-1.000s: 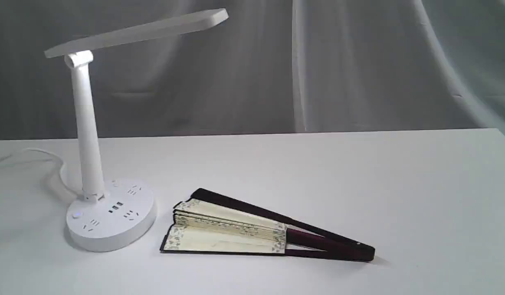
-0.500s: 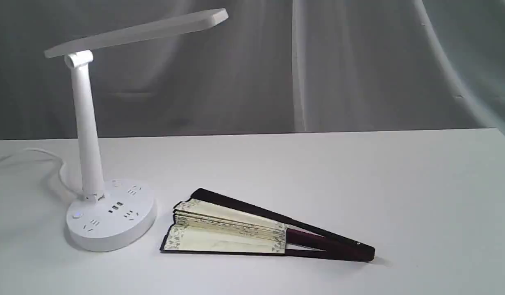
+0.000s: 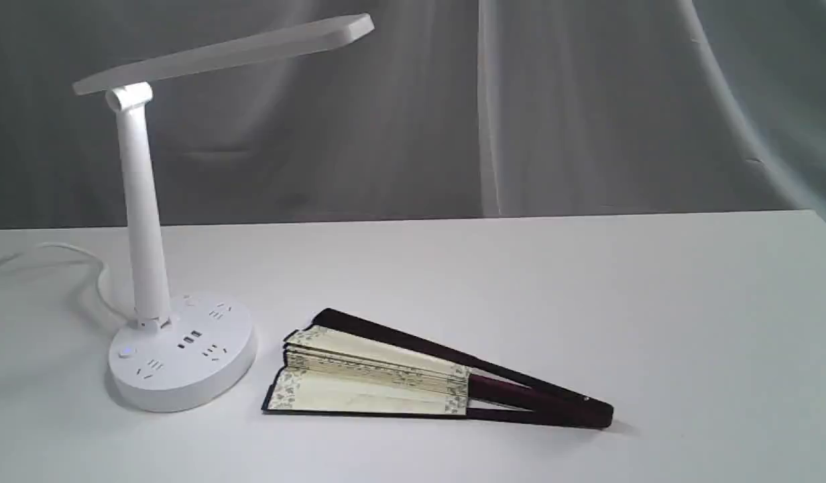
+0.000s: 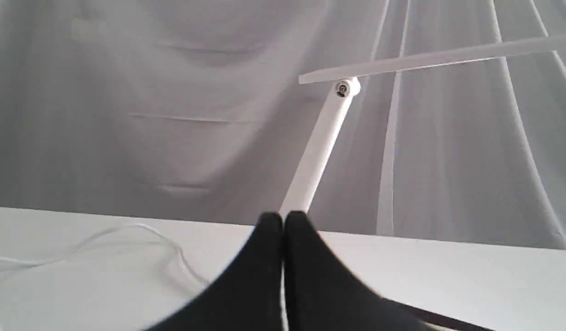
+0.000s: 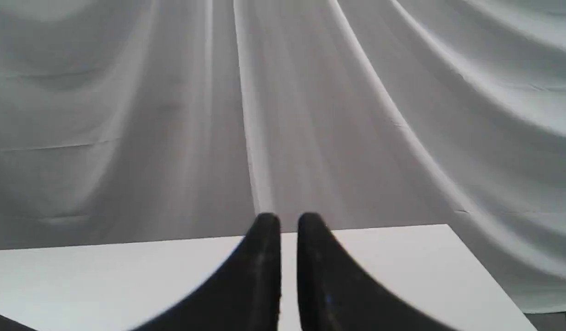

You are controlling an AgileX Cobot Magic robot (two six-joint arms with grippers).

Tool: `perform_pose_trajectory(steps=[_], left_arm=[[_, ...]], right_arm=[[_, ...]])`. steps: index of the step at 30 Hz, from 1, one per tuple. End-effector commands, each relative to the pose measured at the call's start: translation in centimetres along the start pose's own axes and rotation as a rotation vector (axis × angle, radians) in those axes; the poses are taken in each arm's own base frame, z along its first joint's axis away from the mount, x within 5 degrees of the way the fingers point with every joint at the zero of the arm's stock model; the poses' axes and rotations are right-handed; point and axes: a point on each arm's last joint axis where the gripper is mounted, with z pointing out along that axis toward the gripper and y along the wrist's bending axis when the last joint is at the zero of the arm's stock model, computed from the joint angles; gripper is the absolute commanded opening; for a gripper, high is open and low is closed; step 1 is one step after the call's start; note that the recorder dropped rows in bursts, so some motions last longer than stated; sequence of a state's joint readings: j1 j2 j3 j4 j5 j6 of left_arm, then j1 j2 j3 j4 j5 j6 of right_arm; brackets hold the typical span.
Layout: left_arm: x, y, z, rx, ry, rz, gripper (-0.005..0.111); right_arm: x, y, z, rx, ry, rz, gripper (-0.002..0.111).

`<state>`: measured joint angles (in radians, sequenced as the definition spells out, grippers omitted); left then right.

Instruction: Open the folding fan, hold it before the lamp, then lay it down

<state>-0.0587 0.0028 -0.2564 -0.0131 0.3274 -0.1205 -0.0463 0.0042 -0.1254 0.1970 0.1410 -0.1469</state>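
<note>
I see nothing moved since before: the folding fan (image 3: 373, 396) lies part-open on the bench (image 3: 587, 282) beside the lamp (image 3: 145, 221). The left gripper (image 4: 283, 218) is closed and empty, the right gripper (image 5: 288, 220) nearly closed.

The right end effector (image 5: 288, 220) is poised over the white table (image 5: 104, 276). Its two black fingers (image 5: 264, 248) are nearly together, and the table shows through the thin slit between them. Beyond the table's far edge hangs a grey cloth backdrop (image 5: 310, 115) in long folds. A dark sliver (image 5: 2, 324) on the near table is too cropped to identify.
</note>
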Motion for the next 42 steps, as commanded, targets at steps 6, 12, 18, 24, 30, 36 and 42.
perform_pose_trajectory(steps=[6, 12, 18, 24, 30, 36, 42], left_arm=[[-1.4, -0.2, -1.0, -0.007, 0.061, -0.043, 0.0], [-2.4, -0.4, -1.8, -0.003, 0.081, -0.053, 0.0], [-3.9, -0.7, -2.8, 0.004, 0.085, -0.06, 0.0], [-4.5, -0.8, -2.2, -0.008, 0.175, -0.06, 0.0], [-5.4, -0.9, 0.0, -0.025, 0.285, -0.061, 0.0], [-4.8, -0.8, 2.6, -0.039, 0.401, -0.035, 0.0], [-4.3, -0.8, 4.8, -0.041, 0.469, -0.052, 0.0]], right_arm=[[-1.3, 0.3, -0.5, -0.024, 0.02, 0.022, 0.007], [-1.2, 0.5, -0.5, -0.045, 0.04, 0.099, 0.007], [-1.2, 0.6, -0.5, -0.053, 0.039, 0.134, 0.007], [-2.1, 0.8, -0.2, -0.065, 0.075, 0.14, 0.007], [-4.2, 0.9, 1.6, -0.066, 0.17, 0.123, 0.007], [-6.1, 1.1, 4.1, -0.074, 0.292, 0.112, 0.007], [-7.2, 1.3, 7.2, -0.082, 0.406, 0.147, 0.007]])
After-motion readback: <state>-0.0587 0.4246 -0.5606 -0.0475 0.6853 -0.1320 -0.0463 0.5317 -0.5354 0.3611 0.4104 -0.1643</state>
